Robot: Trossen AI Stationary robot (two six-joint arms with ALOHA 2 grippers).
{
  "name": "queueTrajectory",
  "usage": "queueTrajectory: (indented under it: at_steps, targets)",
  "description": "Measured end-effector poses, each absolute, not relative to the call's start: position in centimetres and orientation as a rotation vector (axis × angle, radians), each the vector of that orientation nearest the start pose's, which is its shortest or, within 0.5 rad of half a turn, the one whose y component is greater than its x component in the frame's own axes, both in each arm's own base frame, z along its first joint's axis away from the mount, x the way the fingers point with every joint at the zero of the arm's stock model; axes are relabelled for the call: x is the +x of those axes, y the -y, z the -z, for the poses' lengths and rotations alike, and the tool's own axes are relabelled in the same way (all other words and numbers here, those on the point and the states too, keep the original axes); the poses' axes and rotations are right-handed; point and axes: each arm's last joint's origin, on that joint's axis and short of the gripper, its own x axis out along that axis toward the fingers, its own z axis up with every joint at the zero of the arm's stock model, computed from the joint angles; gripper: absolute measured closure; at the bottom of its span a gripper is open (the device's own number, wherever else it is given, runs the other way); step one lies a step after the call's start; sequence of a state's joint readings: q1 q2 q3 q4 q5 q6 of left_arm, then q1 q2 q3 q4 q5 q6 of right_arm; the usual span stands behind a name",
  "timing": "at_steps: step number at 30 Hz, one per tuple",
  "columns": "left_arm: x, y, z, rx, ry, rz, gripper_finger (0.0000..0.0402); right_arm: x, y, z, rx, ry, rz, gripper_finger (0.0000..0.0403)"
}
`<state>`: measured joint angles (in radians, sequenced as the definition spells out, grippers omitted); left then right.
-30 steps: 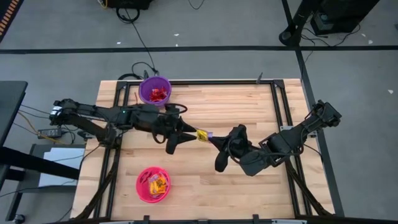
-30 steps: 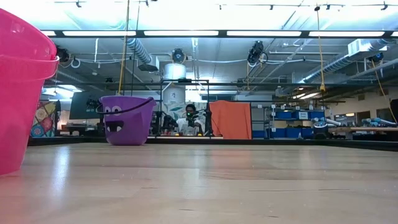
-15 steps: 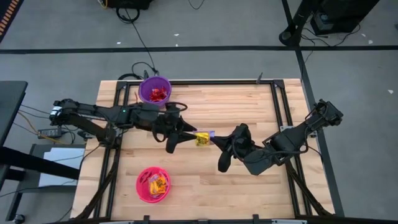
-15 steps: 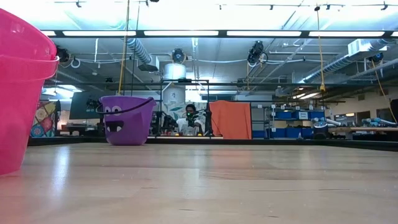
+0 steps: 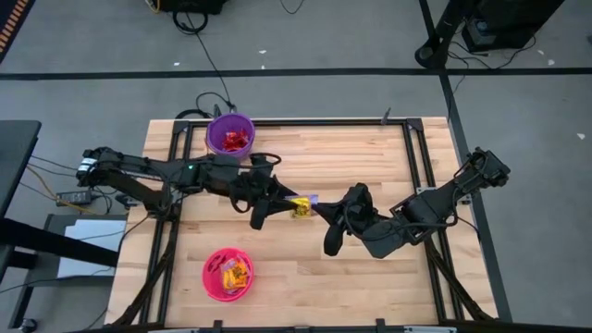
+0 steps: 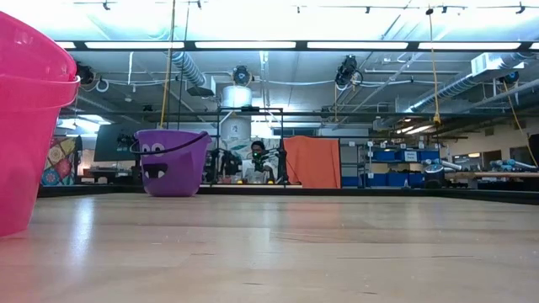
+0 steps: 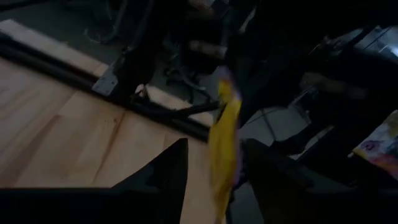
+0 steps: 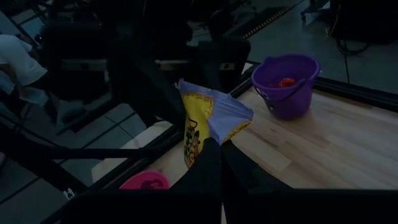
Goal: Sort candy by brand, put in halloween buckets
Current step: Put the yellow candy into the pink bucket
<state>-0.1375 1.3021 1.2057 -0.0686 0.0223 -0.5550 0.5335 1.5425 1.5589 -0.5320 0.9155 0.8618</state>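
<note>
Above the middle of the wooden table, the right gripper has its fingers closed on one end of a yellow candy packet. The left gripper faces it from the other side, fingers parted around the packet's far end without clearly pinching it. Two buckets stand on the table. The purple bucket, beyond the left gripper at the table's far edge, holds several red packets, too bunched to count. The pink bucket, nearer the front edge on the left gripper's side, holds a few yellow and orange packets, likewise uncountable. One packet is held in the air between the grippers.
</note>
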Motion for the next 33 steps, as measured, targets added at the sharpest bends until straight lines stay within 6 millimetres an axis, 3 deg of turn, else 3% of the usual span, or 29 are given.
queueTrajectory:
  at_steps: [6,14,19,24,29,33]
  targets:
    - [29.2,4.1,-38.0,-0.553,-0.186,0.121,0.0273,29.7,-14.8,-38.9,0.497,-0.199,0.504,0.0402]
    - [29.2,4.2,-38.1,-0.547,-0.183,0.134,0.0392,29.7,-14.8,-38.9,0.497,-0.199,0.503,0.0402]
    - [29.2,4.2,-38.1,-0.544,-0.183,0.135,0.0397,29.7,-14.9,-38.9,0.481,-0.202,0.5,0.0395]
    - [28.7,4.1,-38.4,-0.541,-0.183,0.136,0.0399,29.6,-14.8,-39.3,0.457,-0.253,0.406,0.0354]
    - [26.0,3.4,-40.0,-0.511,-0.189,0.101,0.04,28.1,-13.6,-40.8,0.465,-0.256,0.37,0.0303]
    - [22.8,3.0,-40.5,-0.505,-0.305,0.06,0.04,26.8,-12.8,-42.1,0.429,-0.223,0.372,0.028]
